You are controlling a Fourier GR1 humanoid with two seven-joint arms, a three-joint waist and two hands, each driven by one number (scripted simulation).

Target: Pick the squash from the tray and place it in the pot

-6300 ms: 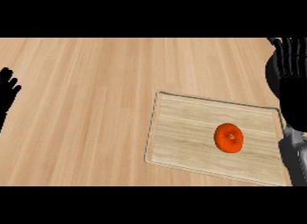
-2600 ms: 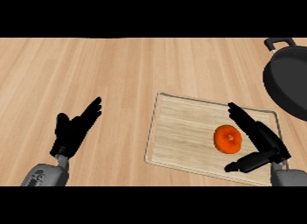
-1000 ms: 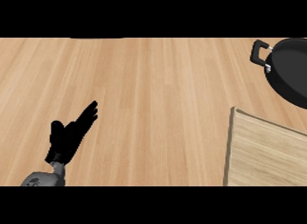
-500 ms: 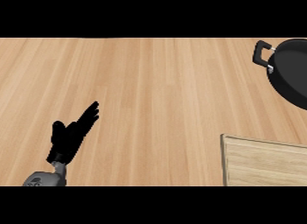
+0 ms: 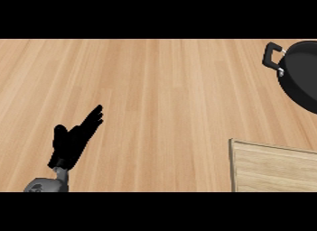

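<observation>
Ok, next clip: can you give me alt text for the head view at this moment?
A wooden counter seen from above, with the robot's left hand open, fingers straight, at lower left. A black pot is cut off by the right edge, and a corner of a wooden tray shows at lower right. Neither the squash nor the right hand is in view.

black pot, pale wood tray

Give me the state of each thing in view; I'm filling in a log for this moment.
Black pot with a side handle: upright on the counter, partly cut off at the right edge.
Light wooden tray: flat on the counter; the visible part is bare.
Black left hand: open, fingers straight, holding nothing.
Squash and right hand: not in view.
</observation>
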